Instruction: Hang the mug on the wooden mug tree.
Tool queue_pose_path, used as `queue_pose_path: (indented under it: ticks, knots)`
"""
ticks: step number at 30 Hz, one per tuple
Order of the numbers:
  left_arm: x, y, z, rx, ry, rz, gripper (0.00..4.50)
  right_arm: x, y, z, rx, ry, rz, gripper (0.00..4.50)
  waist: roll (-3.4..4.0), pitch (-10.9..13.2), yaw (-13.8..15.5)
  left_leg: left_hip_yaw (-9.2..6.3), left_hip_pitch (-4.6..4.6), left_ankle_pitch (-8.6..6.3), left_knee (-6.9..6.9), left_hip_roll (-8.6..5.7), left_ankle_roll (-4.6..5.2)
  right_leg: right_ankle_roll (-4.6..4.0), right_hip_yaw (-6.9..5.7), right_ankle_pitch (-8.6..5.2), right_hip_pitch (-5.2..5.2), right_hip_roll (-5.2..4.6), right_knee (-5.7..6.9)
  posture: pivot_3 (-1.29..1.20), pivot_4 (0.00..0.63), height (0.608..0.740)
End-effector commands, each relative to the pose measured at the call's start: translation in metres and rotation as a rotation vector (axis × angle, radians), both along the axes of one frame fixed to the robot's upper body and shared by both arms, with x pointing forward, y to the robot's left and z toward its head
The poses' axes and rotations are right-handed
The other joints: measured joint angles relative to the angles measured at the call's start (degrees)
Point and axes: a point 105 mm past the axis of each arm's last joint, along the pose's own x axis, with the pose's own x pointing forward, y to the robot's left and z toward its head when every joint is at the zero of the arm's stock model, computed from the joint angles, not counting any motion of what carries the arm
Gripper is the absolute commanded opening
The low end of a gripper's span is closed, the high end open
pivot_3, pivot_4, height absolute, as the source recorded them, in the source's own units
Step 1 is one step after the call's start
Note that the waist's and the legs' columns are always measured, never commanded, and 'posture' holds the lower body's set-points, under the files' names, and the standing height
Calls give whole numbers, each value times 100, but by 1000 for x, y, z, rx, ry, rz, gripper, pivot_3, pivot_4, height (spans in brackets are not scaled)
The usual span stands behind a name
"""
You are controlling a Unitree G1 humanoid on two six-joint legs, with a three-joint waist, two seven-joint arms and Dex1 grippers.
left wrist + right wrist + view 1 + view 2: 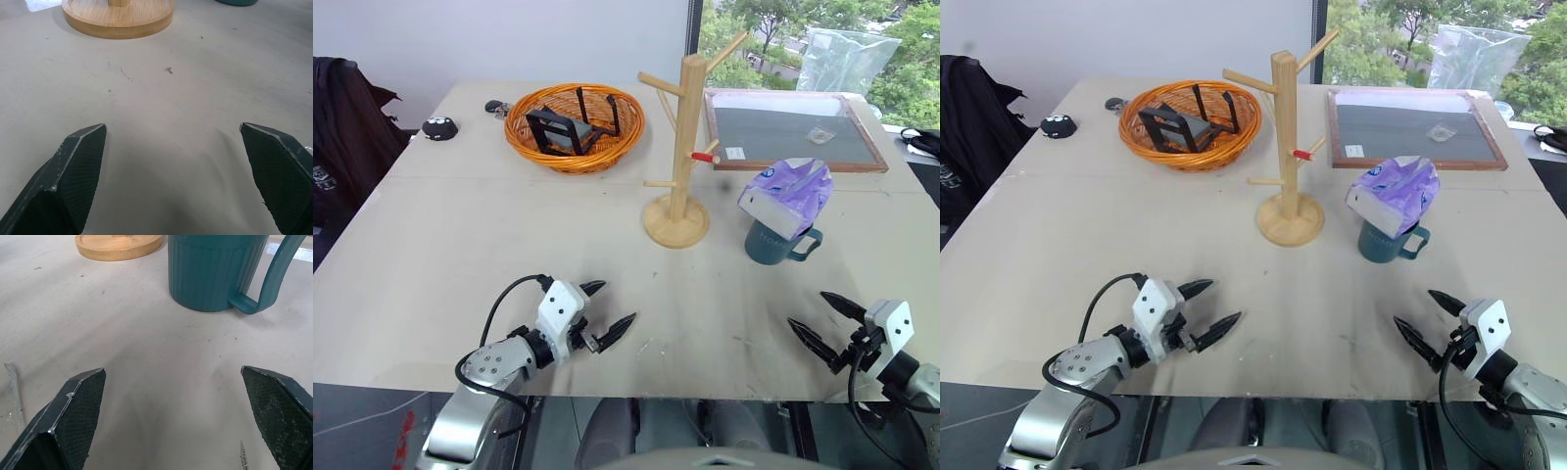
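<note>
Teal mug (781,242) stands upright on the table (460,245), a purple-and-white packet (787,197) resting on its rim, just right of the wooden mug tree (682,147). My left gripper (607,311) and right gripper (824,322) hover near the table's front edge, both spread wide, holding nothing.
</note>
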Motion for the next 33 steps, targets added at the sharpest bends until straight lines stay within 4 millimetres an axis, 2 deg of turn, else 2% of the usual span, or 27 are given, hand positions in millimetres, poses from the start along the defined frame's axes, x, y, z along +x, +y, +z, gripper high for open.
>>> queue_pose_path:
  ticks: [1,22,25,29,31,33]
  knots:
    - [0,-3,6,5,-34,-25,4500,1,-7,11,-27,-51,-14,4469,0,0,0,0,0,0,0,0,0,0,0,0,0,0,0,0,150,737]
    - [5,-6,11,-16,-56,-55,4500,-1,-10,17,-42,-70,-37,4469,0,0,2,0,0,0,0,-1,0,0,0,0,0,0,0,0,150,737]
    - [5,-6,17,-16,-78,-80,4500,2,-8,36,-96,-122,-11,4469,3,2,0,1,0,0,0,-1,0,0,1,0,0,0,0,0,150,737]
    - [12,-8,39,-41,-121,-128,4500,12,-3,96,-158,-261,19,4469,4,3,0,1,1,0,3,-1,0,1,1,1,1,0,2,0,150,737]
    - [13,-18,54,-73,-144,-191,4500,20,7,122,-192,-331,49,4469,1,2,-10,-3,1,0,4,-1,0,1,-1,1,2,3,4,0,150,737]
    - [13,-30,71,-120,-165,-260,4500,31,22,140,-220,-381,86,4469,-1,1,-12,-4,0,0,4,-1,0,1,-1,1,2,6,4,0,150,737]
